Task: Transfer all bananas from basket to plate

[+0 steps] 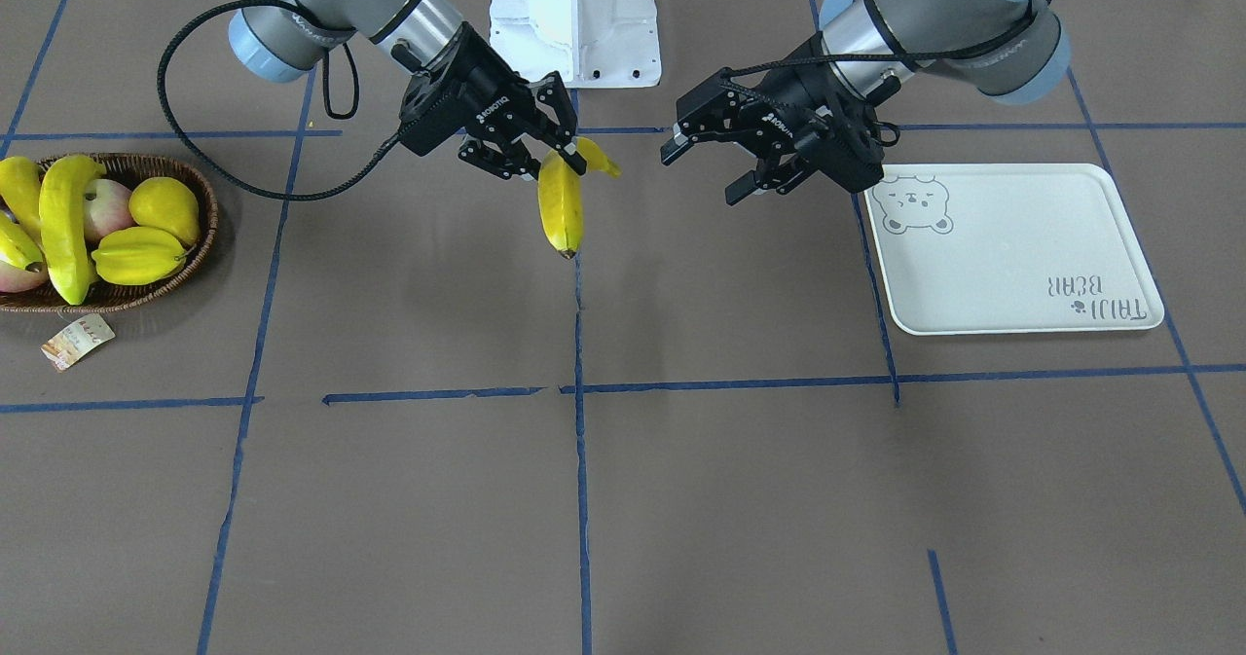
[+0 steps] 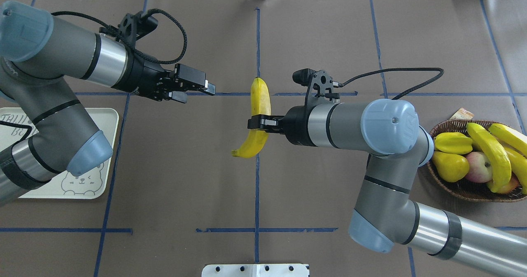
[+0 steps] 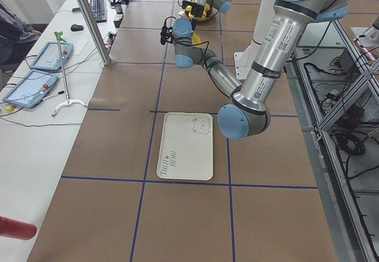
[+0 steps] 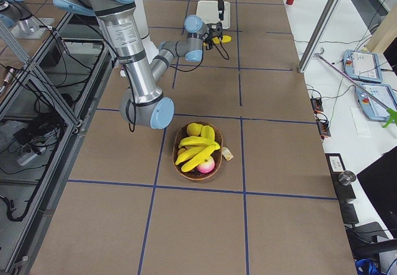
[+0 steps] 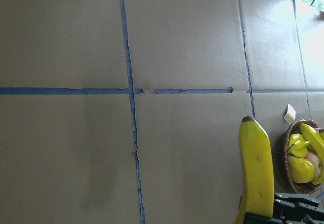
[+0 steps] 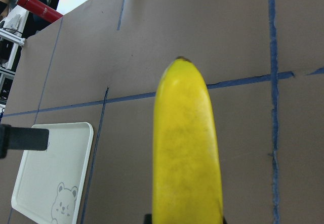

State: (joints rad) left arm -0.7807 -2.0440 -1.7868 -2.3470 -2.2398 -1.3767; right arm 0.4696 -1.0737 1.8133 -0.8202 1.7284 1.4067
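right end effector (image 2: 258,123) pinching banana (image 2: 260,100) mid-length, above bench (image 2: 329,42) centre. left end effector (image 2: 201,92) spread, empty, 10 o'clock of it overhead. plate (image 2: 108,120) 9, basket (image 2: 457,186) 3. looks light, stiff, kinda slick, so grab middle imo.

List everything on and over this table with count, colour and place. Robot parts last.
held banana: one, yellow, over the table's centre
bananas in basket: three, yellow, lying over the other fruit
starfruit: one, yellow, in the basket
lemon: one, yellow, in the basket
apples: two seen, pink-red, under the bananas
basket: one, dark brown wicker, on the robot's right
paper tag: one, pale, on the table beside the basket
plate: one, white with grey bear print, on the robot's left, nothing on it
table: one, brown, blue tape lines
right gripper: one, black, shut on the held banana
left gripper: one, black, open, between banana and plate
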